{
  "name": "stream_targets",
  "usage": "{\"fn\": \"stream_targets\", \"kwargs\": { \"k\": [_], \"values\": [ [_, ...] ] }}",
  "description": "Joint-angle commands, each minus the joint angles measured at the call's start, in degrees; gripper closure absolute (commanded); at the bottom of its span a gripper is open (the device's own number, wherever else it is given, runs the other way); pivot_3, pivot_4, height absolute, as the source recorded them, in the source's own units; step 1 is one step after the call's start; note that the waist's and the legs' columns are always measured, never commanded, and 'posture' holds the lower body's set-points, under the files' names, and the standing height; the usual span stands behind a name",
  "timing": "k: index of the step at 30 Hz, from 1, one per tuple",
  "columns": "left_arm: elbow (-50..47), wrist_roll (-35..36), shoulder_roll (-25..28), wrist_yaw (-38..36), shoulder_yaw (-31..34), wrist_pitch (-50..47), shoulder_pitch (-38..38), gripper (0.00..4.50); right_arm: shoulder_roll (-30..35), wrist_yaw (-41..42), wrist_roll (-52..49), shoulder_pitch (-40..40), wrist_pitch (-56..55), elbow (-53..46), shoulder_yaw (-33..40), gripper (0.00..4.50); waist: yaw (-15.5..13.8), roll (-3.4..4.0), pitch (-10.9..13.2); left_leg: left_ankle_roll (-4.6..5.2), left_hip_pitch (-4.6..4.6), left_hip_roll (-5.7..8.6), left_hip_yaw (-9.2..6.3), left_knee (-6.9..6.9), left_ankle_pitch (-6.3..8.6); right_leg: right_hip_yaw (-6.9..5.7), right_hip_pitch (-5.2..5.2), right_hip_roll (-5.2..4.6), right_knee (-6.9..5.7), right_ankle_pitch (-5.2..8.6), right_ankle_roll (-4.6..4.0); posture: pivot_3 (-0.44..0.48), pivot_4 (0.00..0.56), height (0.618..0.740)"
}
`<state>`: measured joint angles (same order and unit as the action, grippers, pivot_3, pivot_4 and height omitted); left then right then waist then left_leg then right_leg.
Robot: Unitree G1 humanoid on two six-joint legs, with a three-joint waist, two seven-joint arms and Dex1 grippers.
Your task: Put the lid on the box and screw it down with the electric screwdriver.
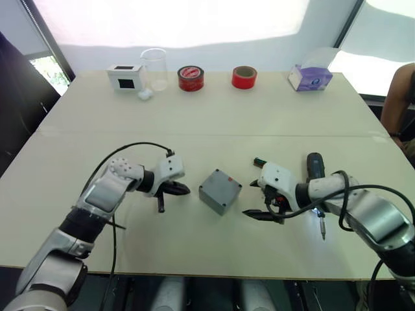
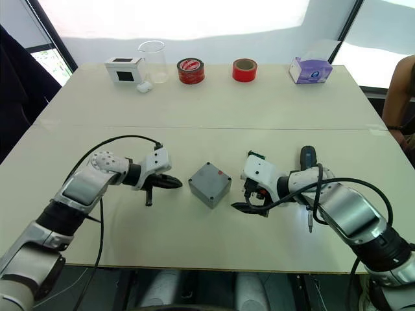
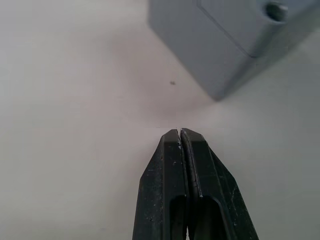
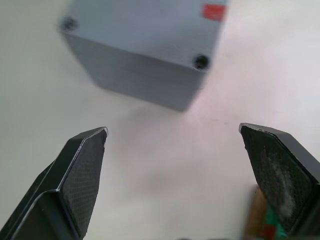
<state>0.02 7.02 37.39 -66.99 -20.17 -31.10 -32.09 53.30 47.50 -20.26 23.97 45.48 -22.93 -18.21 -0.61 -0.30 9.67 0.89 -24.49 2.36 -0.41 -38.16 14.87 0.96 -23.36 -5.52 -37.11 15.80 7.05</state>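
Presently, box (image 1: 220, 190): lid (image 2: 209, 179) seated on it (contents hidden).
Left gripper (image 3: 180, 132): fingers pressed together, empty.
Right gripper (image 4: 175, 137): fingers spread, empty.

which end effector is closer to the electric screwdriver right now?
Right. The right end effector is open just beside the electric screwdriver, which lies on the table behind that forearm. The left end effector is shut on the left side of the box.

The grey box (image 1: 220, 190) sits closed, the lid (image 4: 150, 27) seated flat on top (a small red mark near one corner), corner screw holes showing. The black electric screwdriver (image 1: 316, 173) lies flat to the box's right, well apart.
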Motion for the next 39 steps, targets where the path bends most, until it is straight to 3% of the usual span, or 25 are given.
{"fn": "stream_targets", "kwargs": {
  "k": [1,11,22,39],
  "values": [
    [-4.9,1.64,-0.87,0.58,0.12,-3.07,0.81,4.5,-1.39,1.7,4.76,2.77,-5.15,4.35,-1.87,0.09,-0.01,0.0,0.0,-0.01,0.0,0.0,0.0,0.0,0.0,0.0,0.0,0.0,0.0,0.0,0.0,0.0,0.15,0.74],
    [-4.51,3.2,-9.1,7.73,1.57,-6.66,0.18,4.5,-6.83,3.88,6.19,2.94,-4.83,4.78,-1.95,0.09,-0.09,0.0,0.0,-0.01,0.0,0.0,-0.01,-0.04,-0.01,-0.01,0.02,0.02,-0.05,0.0,0.0,0.0,0.15,0.74],
    [0.16,1.63,-9.16,10.43,1.86,-3.24,-1.99,4.5,-7.69,4.61,1.65,-1.49,2.57,-3.73,1.51,0.09,-0.04,0.0,0.0,-0.02,0.0,0.0,-0.03,-0.03,-0.01,-0.03,0.01,0.02,-0.05,0.0,0.0,0.0,0.15,0.74],
    [0.27,0.49,-9.92,10.27,0.68,-2.23,-3.96,4.5,-8.52,3.46,-0.23,-0.37,7.39,-7.11,1.96,0.09,-0.06,-0.01,-0.01,-0.02,0.0,0.0,-0.04,-0.03,-0.01,-0.02,0.01,0.02,-0.05,0.0,0.0,0.0,0.15,0.74]
  ]
}}
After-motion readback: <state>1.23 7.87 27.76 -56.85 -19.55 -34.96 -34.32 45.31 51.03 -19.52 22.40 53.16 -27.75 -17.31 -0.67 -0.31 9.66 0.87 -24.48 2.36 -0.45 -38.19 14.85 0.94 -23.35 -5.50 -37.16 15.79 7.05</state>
